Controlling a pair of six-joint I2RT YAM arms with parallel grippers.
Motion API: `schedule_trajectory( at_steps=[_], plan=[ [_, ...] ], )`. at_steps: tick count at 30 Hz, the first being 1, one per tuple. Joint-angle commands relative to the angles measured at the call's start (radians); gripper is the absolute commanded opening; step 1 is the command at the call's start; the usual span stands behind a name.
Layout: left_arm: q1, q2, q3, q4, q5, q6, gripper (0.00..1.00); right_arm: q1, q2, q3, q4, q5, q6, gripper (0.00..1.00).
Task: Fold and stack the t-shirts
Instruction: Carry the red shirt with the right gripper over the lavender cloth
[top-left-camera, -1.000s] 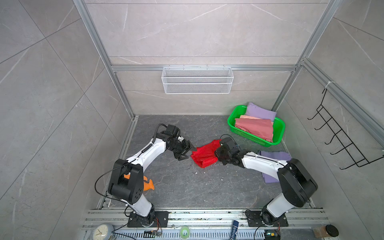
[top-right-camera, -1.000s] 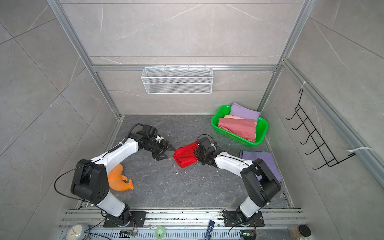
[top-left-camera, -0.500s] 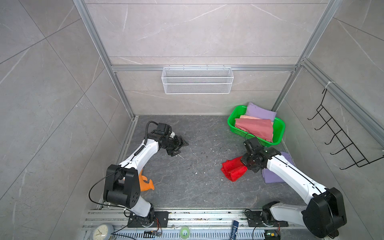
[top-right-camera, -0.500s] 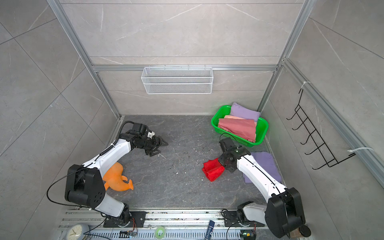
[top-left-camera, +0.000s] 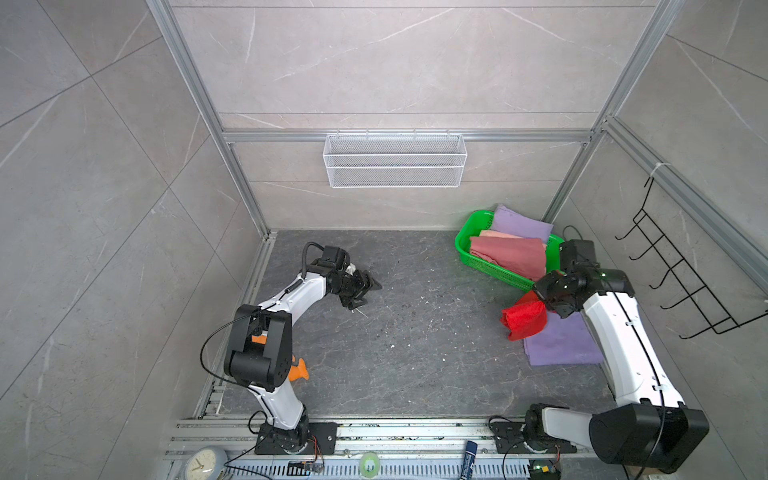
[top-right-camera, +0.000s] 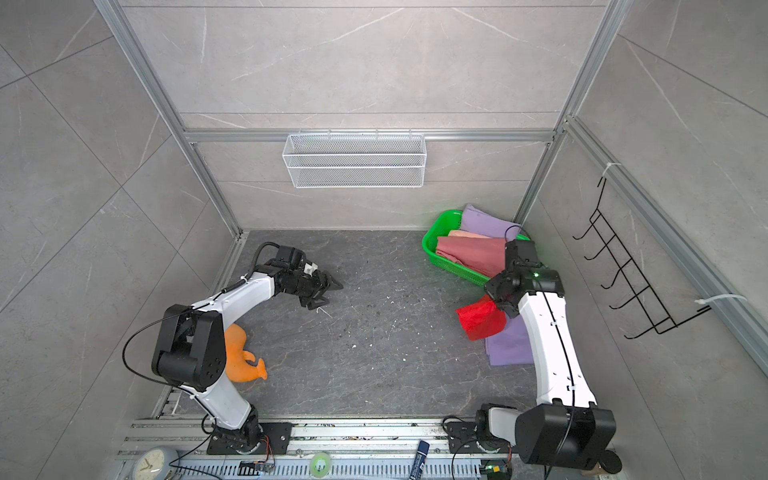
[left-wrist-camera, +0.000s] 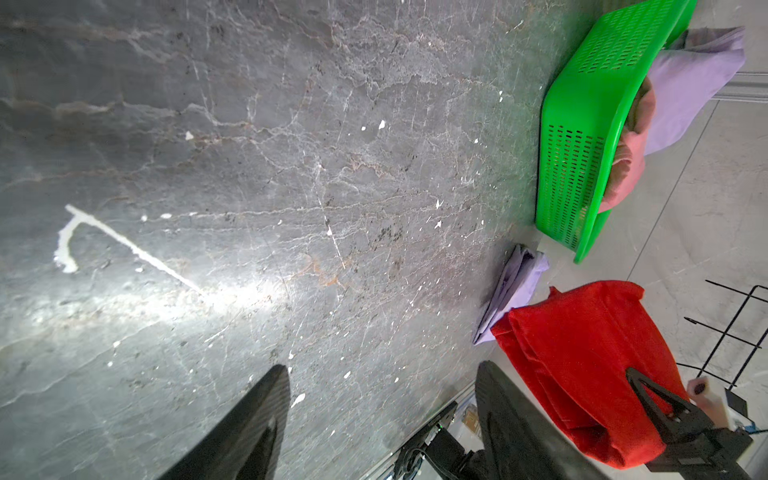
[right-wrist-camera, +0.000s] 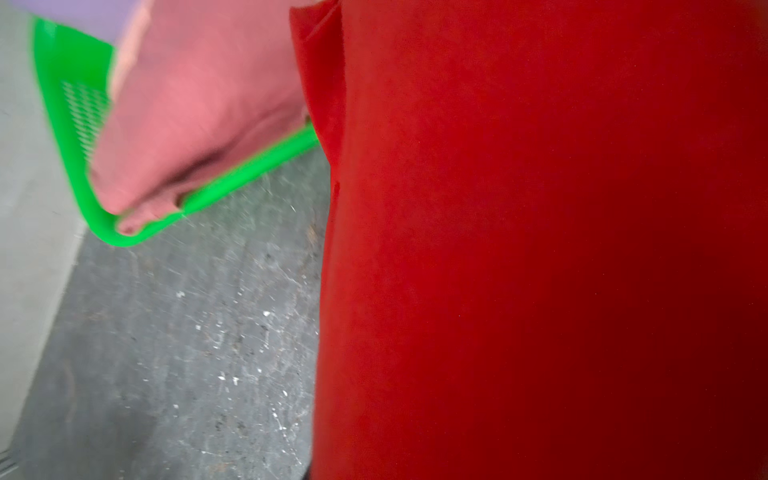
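We hold the folded red t-shirt (top-left-camera: 524, 320) clamped in our right gripper (top-left-camera: 543, 301), hanging over the edge of the lavender t-shirt (top-left-camera: 561, 345) beside the green basket (top-left-camera: 464, 248). Our left gripper (top-left-camera: 366, 296) gapes empty. Pinched at one edge, its folds may slump open on landing.

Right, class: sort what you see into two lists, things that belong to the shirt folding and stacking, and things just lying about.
Belongs to the job:
red t-shirt, held up; lavender t-shirt, folded on the floor; rose t-shirt, peach t-shirt, second lavender t-shirt, all in the green basket.

Just lying about:
orange plush toy; wire shelf; clock.
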Motion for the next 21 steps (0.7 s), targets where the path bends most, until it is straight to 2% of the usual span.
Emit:
schedule_trajectory(
  at_steps=[1, 12, 21],
  plan=[
    [-0.001, 0.035, 0.029, 0.076, 0.049, -0.030, 0.73, -0.071, 0.029, 0.078, -0.049, -0.104, -0.085, 0.00],
    [-0.001, 0.121, 0.052, 0.145, 0.079, -0.068, 0.73, -0.266, 0.187, 0.161, 0.030, -0.263, -0.168, 0.00],
    [-0.001, 0.141, 0.049, 0.166, 0.073, -0.089, 0.73, -0.286, 0.316, 0.251, 0.070, -0.286, -0.137, 0.00]
  ],
)
